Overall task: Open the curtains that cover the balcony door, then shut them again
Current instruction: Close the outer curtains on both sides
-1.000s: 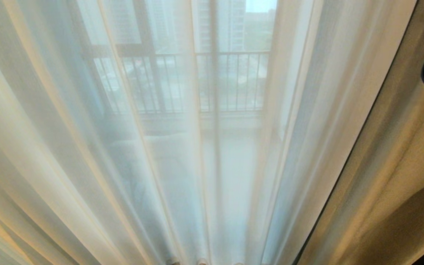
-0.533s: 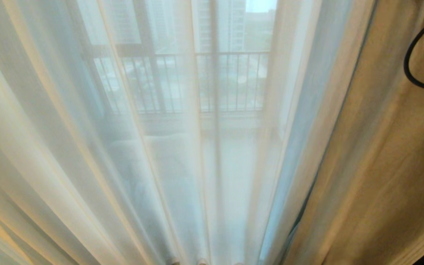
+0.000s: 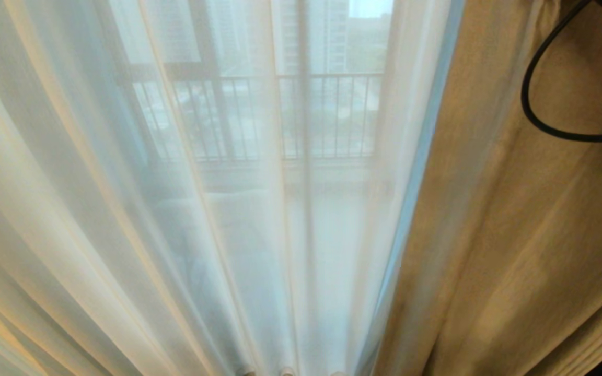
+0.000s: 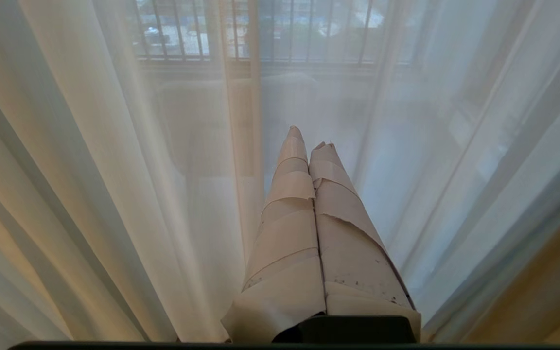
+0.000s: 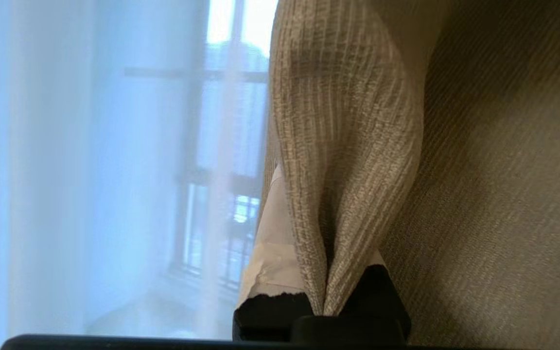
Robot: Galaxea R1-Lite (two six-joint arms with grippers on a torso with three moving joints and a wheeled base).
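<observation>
Head view first: looking at the curtains, with white sheers (image 3: 123, 209) filling everything from 9 o'clock through the middle, and the heavy beige drape (image 3: 515, 235) taking up the 3 o'clock side. Can make out the balcony door (image 3: 327, 230) only dimly through the sheers, at centre, with railing bars beyond it toward 12 o'clock.

Judged to be the step of hauling the beige layer across the door, probably the closing half of the task, though cannot tell the direction for certain from one moment. Found the right gripper (image 5: 326, 253) clenched on a pinched fold of the woven beige cloth, tucked deep between the taped fingers. Found the left gripper (image 4: 311, 141) pressed closed on nothing, pointing at the sheers, idle.

Next move, as a guess: keep the pinch firm and carry the fold sideways toward 9 o'clock along the line of the rail, not downward, to avoid dragging on the hooks.

Edges and room: leading edge of the drape running from about 1 o'clock down to 6 o'clock, just beside the sheers. Plenty of open span toward 9 o'clock. Worth minding the black cable (image 3: 536, 112) looping at 2 o'clock, close over the beige cloth and liable to snag.
</observation>
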